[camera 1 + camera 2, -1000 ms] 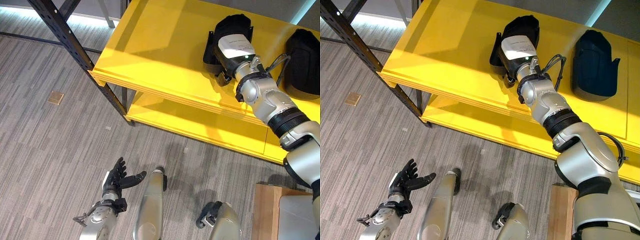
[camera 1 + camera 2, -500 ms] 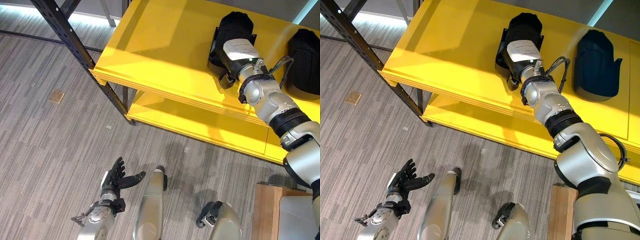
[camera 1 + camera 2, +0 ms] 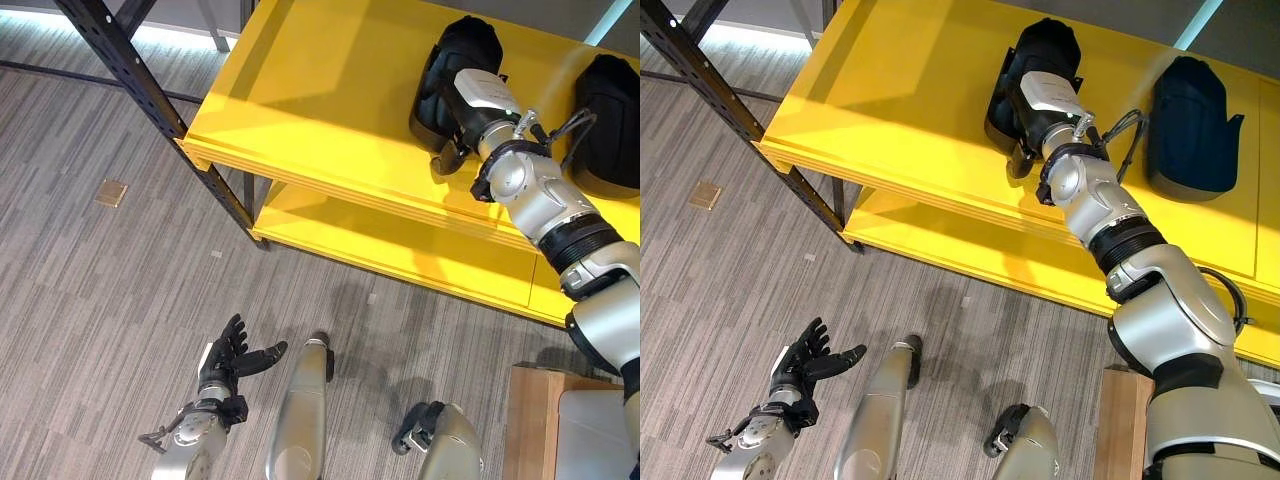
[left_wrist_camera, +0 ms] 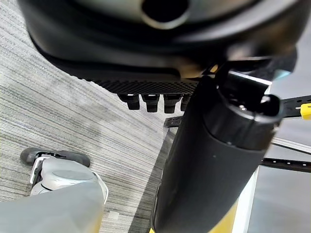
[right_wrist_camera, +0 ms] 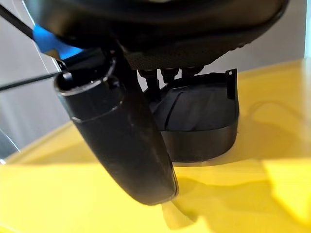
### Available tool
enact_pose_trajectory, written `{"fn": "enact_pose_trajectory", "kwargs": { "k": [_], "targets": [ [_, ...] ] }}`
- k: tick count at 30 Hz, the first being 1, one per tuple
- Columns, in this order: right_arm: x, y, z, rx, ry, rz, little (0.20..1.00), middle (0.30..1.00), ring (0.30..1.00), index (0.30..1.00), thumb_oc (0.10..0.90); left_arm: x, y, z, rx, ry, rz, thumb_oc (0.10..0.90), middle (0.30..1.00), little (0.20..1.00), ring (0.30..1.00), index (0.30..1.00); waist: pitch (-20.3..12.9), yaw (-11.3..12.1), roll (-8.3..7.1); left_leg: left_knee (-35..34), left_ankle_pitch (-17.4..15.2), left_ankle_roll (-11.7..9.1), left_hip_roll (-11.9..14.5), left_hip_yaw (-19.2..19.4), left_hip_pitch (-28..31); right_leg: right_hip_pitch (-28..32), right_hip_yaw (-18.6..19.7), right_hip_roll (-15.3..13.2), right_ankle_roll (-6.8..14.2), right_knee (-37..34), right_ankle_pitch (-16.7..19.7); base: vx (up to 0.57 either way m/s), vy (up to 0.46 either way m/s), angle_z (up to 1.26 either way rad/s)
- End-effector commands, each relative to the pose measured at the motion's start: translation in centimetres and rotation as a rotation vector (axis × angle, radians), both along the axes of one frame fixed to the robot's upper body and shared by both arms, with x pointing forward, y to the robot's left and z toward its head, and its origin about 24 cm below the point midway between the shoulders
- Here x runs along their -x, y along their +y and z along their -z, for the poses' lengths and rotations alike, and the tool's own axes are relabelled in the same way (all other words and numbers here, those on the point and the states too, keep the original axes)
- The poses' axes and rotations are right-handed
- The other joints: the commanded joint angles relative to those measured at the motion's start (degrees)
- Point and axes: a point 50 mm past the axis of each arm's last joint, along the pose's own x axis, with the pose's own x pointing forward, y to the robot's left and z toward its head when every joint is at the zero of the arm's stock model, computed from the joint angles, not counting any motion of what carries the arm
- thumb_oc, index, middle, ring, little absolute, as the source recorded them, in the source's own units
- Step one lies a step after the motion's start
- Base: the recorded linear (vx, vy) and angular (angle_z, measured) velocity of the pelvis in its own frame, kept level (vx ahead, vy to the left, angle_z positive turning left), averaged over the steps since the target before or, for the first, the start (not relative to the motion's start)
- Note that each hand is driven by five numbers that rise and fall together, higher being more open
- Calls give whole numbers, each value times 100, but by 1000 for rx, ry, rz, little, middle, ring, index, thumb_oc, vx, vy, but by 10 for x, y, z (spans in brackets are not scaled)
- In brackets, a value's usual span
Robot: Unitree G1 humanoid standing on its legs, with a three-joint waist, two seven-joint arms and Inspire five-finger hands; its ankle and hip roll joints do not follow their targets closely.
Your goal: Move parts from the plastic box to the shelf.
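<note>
Black part (image 3: 448, 75) under right robot hand (image 3: 478, 100), grip unclear, well inside yellow shelf (image 3: 300, 90) edge; left robot hand (image 3: 228, 360) relaxed.

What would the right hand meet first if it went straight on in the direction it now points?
Probably the black part lying on the yellow shelf: the right hand points over it, fingers just above, though contact is unclear.

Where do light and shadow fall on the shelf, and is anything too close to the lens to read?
Left eye view: a bright diagonal band crosses the yellow shelf, the rest in softer shade. Right wrist view: the black part and the right hand cast a shadow on the yellow surface; the thumb looms close and soft. Left wrist view: the left hand blocks much of the floor.
</note>
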Motion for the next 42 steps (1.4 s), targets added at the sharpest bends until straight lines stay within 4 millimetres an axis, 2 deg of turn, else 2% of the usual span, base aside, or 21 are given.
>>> {"fn": "enact_pose_trajectory", "kwargs": {
  "k": [1,9,22,31,42],
  "targets": [
    [17,15,-65,-55,-221,-112,1000,1000,1000,1000,900,-10,10,-23,-32,-128,-7,900,1000,1000,1000,1000,-133,85,-11,463,-819,-295,360,-395,347,-3,108,86,28,-185,445,0,0,0],
    [21,20,-67,-42,-222,-154,1000,1000,1000,1000,900,-9,12,-23,-35,-127,-12,900,1000,1000,1000,1000,-114,38,-38,484,-818,-299,386,-374,350,-48,146,106,20,-180,455,0,0,0],
    [25,14,-67,1,-221,-153,1000,1000,1000,1000,900,-9,14,-23,-41,-122,-14,900,1000,1000,1000,1000,-114,-9,-77,503,-813,-298,401,-368,321,-72,143,115,23,-204,490,-3,1,0],
    [26,12,-67,-32,-227,-164,1000,1000,1000,1000,900,-9,15,-22,-44,-116,-16,900,1000,1000,1000,1000,-112,-55,-86,489,-810,-295,413,-347,327,-77,152,137,19,-249,515,0,0,0],
    [30,10,-54,-103,-204,-205,1000,1000,1000,1000,900,-8,14,-21,-37,-115,-27,900,1000,1000,1000,1000,-93,-131,-109,476,-799,-304,437,-335,315,-102,179,154,19,-250,510,-2,-1,-1]
  ]
}}
